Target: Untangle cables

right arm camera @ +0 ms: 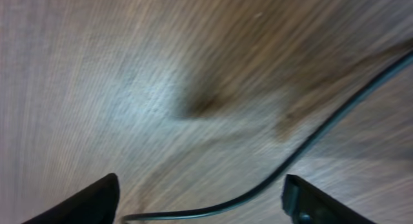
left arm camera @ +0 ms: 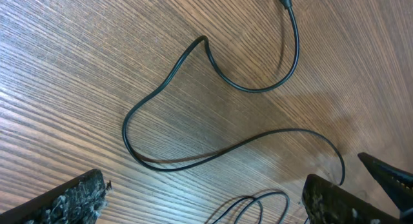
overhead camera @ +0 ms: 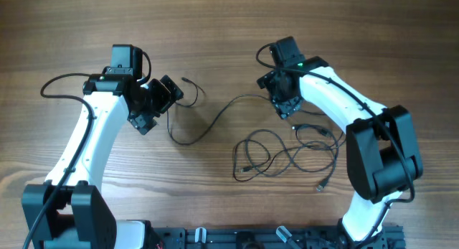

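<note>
One long thin dark cable [overhead camera: 192, 138] lies loose on the wood, running from a plug [overhead camera: 185, 80] near my left gripper [overhead camera: 158, 105] across to my right gripper [overhead camera: 286, 110]. The other cables [overhead camera: 283, 154] lie looped over one another below the right gripper, with a plug end [overhead camera: 320, 186] at the bottom right. In the left wrist view the cable [left arm camera: 248, 90] winds over the table ahead of the open left gripper [left arm camera: 203, 201], which holds nothing. In the right wrist view a strand [right arm camera: 300, 149] passes between the parted fingers of the right gripper [right arm camera: 203, 201], low over the table, not pinched.
The wooden table [overhead camera: 72, 34] carries only the cables. The white arms reach in from the front edge, the left arm [overhead camera: 86, 148] on one side and the right arm [overhead camera: 373, 148] beside the tangle. A dark rail [overhead camera: 237, 238] runs along the front edge.
</note>
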Robot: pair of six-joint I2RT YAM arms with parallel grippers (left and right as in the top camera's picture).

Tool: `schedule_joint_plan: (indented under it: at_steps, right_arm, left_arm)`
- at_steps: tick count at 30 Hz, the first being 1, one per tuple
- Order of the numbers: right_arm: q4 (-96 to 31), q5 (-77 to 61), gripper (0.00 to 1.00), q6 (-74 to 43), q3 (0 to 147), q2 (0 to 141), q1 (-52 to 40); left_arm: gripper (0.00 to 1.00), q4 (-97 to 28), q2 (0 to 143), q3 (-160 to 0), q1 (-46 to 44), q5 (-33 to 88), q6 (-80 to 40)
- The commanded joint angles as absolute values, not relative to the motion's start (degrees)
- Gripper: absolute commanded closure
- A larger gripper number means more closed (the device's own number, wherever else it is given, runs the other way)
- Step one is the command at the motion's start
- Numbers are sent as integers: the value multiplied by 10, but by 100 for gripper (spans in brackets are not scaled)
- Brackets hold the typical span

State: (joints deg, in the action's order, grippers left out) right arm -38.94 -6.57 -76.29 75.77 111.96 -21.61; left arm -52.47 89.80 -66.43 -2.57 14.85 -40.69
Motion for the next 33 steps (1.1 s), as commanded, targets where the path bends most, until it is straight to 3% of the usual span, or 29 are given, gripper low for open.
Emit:
schedule_joint_plan:
  at_steps: [1, 3, 9, 12, 20, 25, 26, 27, 29, 33]
  right_arm:
    - [-369, -49, 26, -769, 753, 1145, -235]
    - [-366, -48, 29, -769, 753, 1158, -239]
    - [-355, -49, 65, -741, 753, 1172, -239]
    - [-326, -75, 93, -684, 757, 1169, -239]
    - [-305, -202, 96, -503, 833, 1079, -225]
    - [-345, -161, 95, -468, 886, 963, -226]
    - [-356, -130, 85, -484, 886, 942, -226]
    - [-373, -88, 64, -506, 886, 925, -226]
    - [-423, -6, 37, -554, 886, 907, -227]
    - [-503, 62, 11, -631, 878, 922, -227]
  left_arm:
    - [0, -523, 899, -663, -25, 152, -396]
    - [0, -524, 899, -663, -25, 152, -396]
    - [0, -522, 899, -663, -25, 152, -396]
    - [0, -521, 899, -663, -25, 152, -396]
    - [0, -522, 899, -663, -25, 166, -383]
    - [0, -522, 899, -663, -25, 191, -366]
    - [0, -522, 899, -663, -25, 191, -366]
    - [0, -523, 899, -663, -25, 191, -366]
    - [0, -524, 899, -663, -25, 191, -366]
    - [0, -527, 899, -663, -25, 193, -366]
